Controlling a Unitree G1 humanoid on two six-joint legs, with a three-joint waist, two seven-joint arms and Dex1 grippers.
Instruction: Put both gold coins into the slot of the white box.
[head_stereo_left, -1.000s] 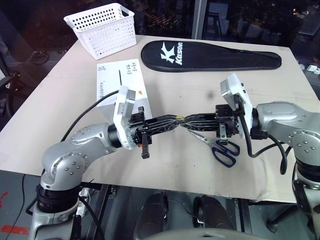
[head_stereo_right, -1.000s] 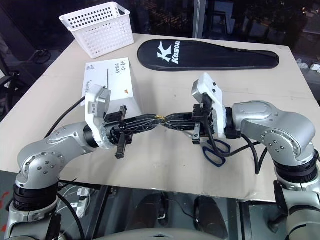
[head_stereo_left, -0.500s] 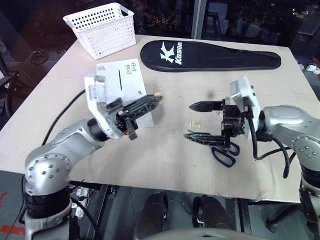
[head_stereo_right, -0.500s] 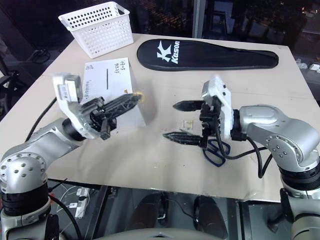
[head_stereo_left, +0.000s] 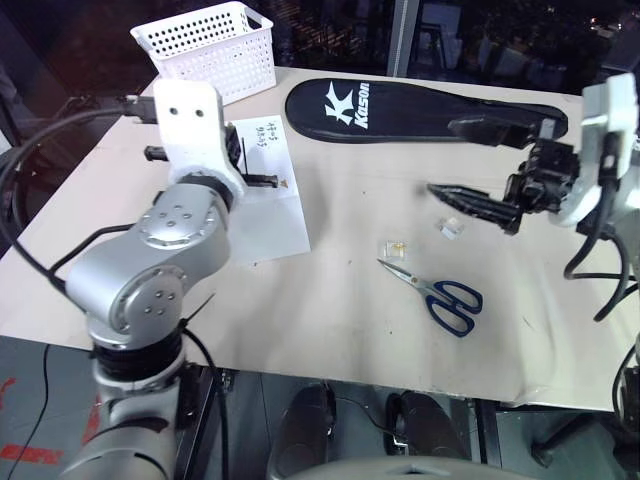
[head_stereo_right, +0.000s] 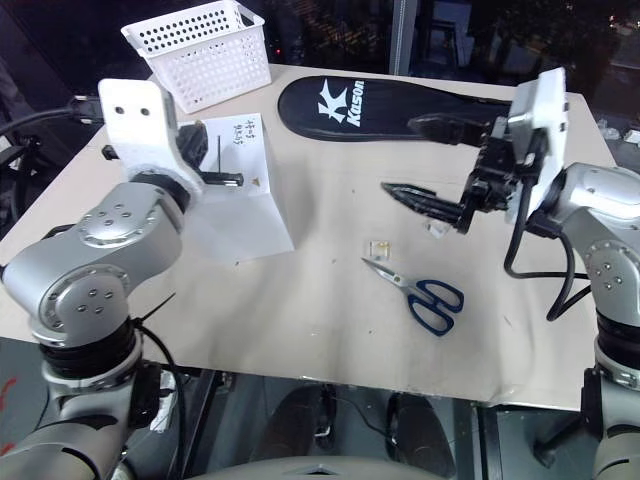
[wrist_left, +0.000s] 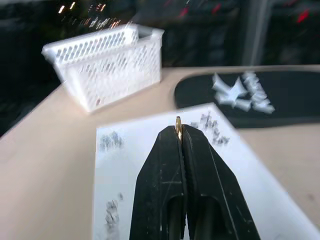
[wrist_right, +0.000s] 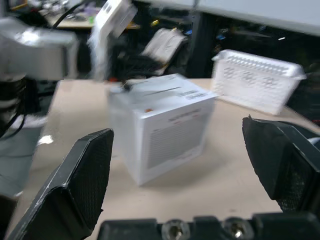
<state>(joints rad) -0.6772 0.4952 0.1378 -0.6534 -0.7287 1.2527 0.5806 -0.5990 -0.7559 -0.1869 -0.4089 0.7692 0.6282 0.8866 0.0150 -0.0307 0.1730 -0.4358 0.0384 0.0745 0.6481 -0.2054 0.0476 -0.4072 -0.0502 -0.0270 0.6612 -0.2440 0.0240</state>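
A robot stands at a beige worktop (head_stereo_left: 330, 290). Its left hand (wrist_left: 178, 131) is clenched on a gold coin (wrist_left: 178, 125), held edge-up between the two black fingertips, and hovers over the lettered top face of the white box (head_stereo_right: 240, 190) on the left side of the worktop. The slot (head_stereo_right: 219, 146) is a thin dark slit in that face, near the handwriting. The right hand (head_stereo_right: 420, 160) hangs above the worktop on the right, released, its fingers wide apart and holding nothing. A second small gold-coloured piece (head_stereo_left: 397, 246), possibly the other coin, lies on the worktop just beside the tips of blue-handled scissors (head_stereo_left: 437, 292); it is too small to identify for certain.

The step in hand appears to be posting the held coin. To do it well, the coin's edge should line up along the slit, centred over it, then come straight down before the fingers let go. A tilted or crosswise coin would likely catch on the cardboard and slide off the box.
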